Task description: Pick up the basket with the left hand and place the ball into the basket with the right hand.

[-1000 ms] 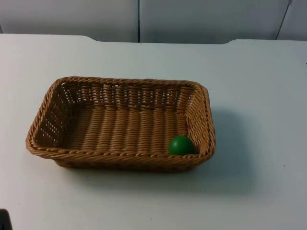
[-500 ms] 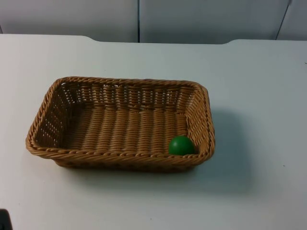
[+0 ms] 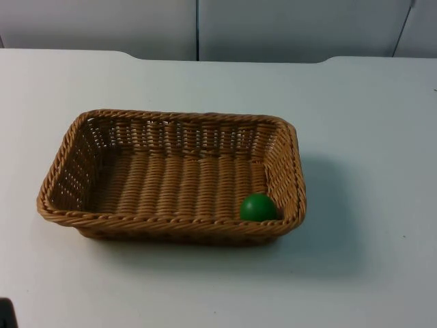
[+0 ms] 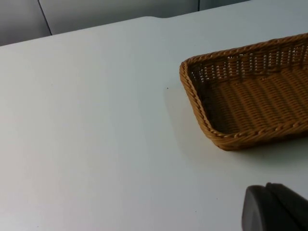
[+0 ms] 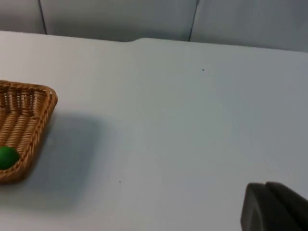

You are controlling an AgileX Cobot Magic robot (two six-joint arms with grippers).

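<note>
A woven tan basket rests flat on the white table, left of centre. A green ball lies inside it, against the near right corner. The left wrist view has one short end of the basket, with a black part of my left gripper over bare table, apart from it. The right wrist view takes in the basket's other end with the ball in it, and my right gripper is well off to the side. Neither gripper holds anything.
A grey partition wall closes off the table's far edge. Bare white table surrounds the basket on all sides. A small dark part of my left gripper shows at the near left corner of the top view.
</note>
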